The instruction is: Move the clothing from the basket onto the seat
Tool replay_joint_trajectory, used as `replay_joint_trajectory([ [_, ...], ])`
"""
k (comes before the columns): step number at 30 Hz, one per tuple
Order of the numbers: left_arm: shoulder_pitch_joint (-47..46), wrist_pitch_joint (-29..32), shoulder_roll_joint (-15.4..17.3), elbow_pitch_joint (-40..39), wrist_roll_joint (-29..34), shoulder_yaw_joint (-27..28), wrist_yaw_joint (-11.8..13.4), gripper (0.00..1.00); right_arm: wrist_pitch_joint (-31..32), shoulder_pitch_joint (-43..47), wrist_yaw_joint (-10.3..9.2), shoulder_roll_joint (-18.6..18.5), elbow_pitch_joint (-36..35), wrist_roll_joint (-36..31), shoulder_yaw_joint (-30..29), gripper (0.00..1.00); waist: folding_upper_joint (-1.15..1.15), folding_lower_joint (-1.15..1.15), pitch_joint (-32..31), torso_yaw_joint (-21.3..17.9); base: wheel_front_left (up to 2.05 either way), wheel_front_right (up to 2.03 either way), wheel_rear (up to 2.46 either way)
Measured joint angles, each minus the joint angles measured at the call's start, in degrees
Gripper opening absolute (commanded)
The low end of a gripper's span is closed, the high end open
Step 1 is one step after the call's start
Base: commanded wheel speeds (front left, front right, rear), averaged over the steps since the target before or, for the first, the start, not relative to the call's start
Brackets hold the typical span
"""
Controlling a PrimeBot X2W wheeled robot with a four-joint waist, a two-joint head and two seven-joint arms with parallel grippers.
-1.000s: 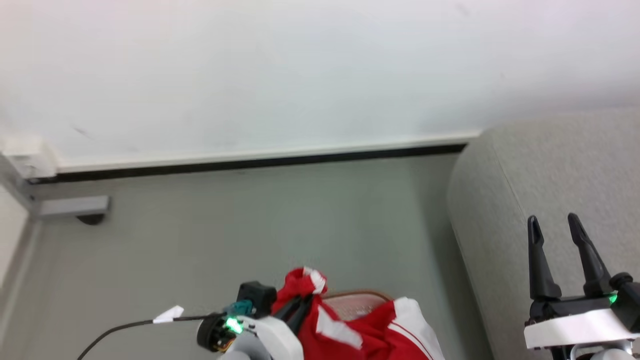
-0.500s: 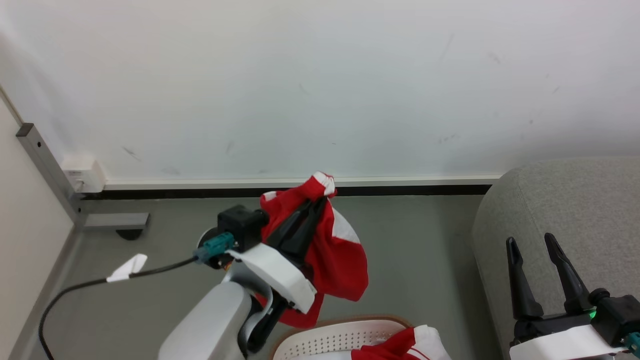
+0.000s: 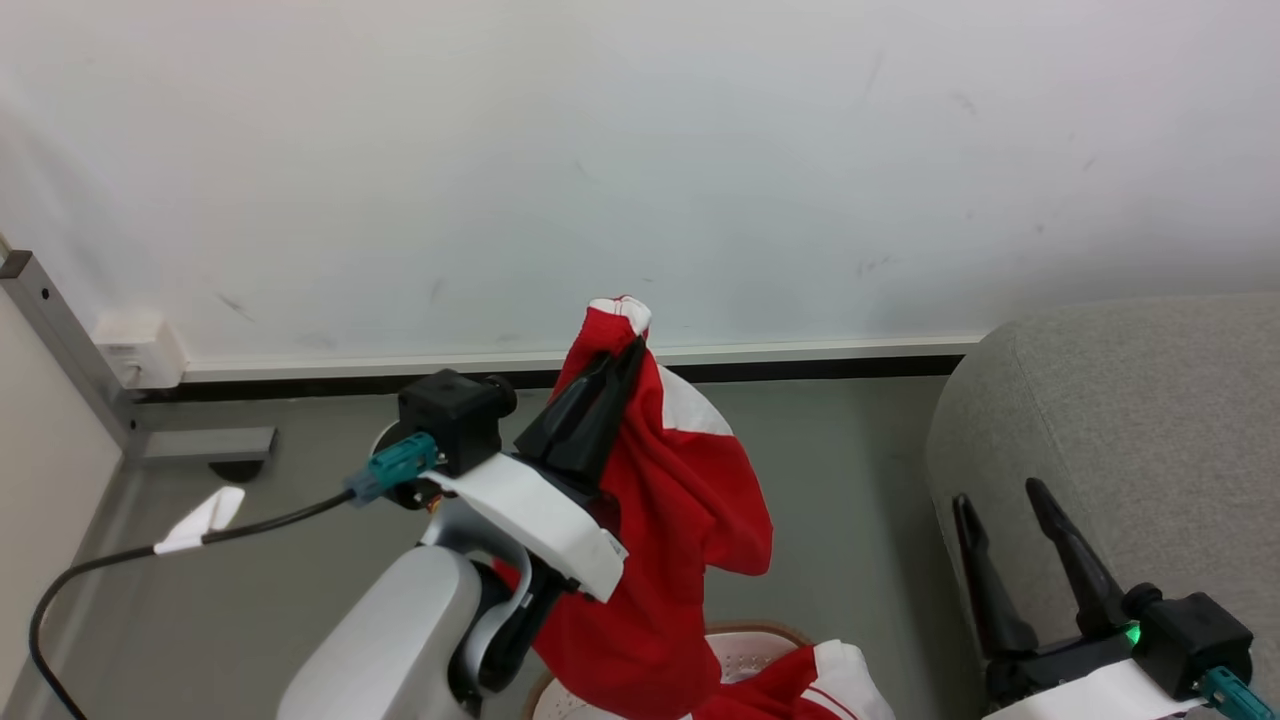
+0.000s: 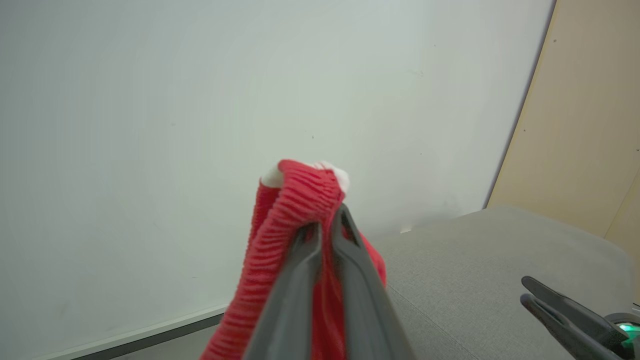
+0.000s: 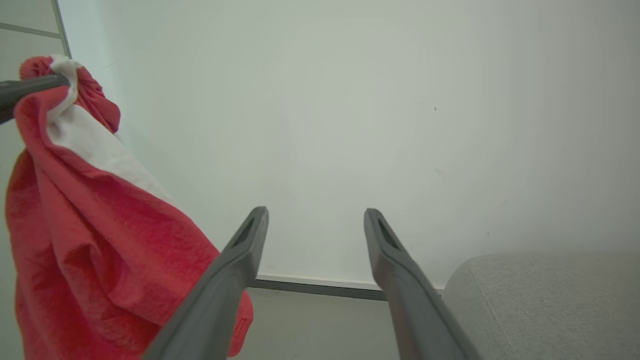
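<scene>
Seat (image 3: 1130, 400) sits at your right; one red garment (image 3: 680, 520) hangs left of it, its white-banded top pinched in your closed left gripper (image 3: 630, 352). Below, the second garment (image 3: 800, 685) lies in the basket (image 3: 745, 645), and your right gripper (image 3: 998, 494) stands wide and empty before the seat.

My left arm (image 3: 390, 640) bends upward and to the right. My left hand (image 3: 632, 352) points forward, its fingers pinched together on the clothing (image 3: 690, 500). My right hand (image 3: 1000, 495) sits low at my right, fingers spread apart, gripping nothing.
</scene>
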Motion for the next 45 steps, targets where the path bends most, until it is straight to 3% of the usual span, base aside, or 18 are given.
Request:
replay_joint_trajectory([
  [7,0.48,0.43,0.31,-1.01,-0.01,-0.15,0.87,0.0,0.0,-1.15,0.0,-3.19,-1.66,2.66,5.99,1.0,0.0,0.0,-0.2,-0.47,0.0,0.0,0.0],
  [13,0.95,0.82,0.29,-0.75,-0.46,-0.33,1.11,0.0,0.0,-4.09,0.0,-6.66,-2.59,5.64,15.7,1.0,0.0,0.0,-0.27,-0.77,0.0,0.0,0.0],
  [19,0.97,0.83,-0.09,-0.15,-0.56,-1.12,1.08,0.0,0.0,-9.32,0.0,-6.93,-0.31,7.22,24.39,1.0,0.0,0.0,-0.15,-0.32,0.0,0.0,0.0],
  [30,1.14,1.8,-2.57,-0.13,-1.75,-3.66,0.1,0.0,0.0,-16.87,0.0,-2.9,11.31,9.47,37.01,1.0,0.0,0.0,0.17,2.45,0.0,0.0,0.0],
  [37,1.43,3.39,-3.81,-1.82,-1.99,-6.06,-0.53,0.0,0.0,-20.63,0.0,0.31,22.13,9.1,37.3,1.0,0.0,0.0,0.12,4.9,0.0,0.0,0.0],
  [44,1.54,4.45,-4.25,-3.49,-2.31,-7.34,-0.54,0.0,0.0,-22.54,0.0,2.75,27.91,10.31,36.97,1.0,0.0,0.0,-0.3,6.76,0.0,0.0,0.0],
  [45,1.55,4.58,-4.32,-3.69,-2.37,-7.47,-0.53,0.0,0.0,-22.51,0.0,3.07,28.81,11.37,36.72,0.43,0.0,0.0,-0.41,6.98,0.0,0.0,0.0],
])
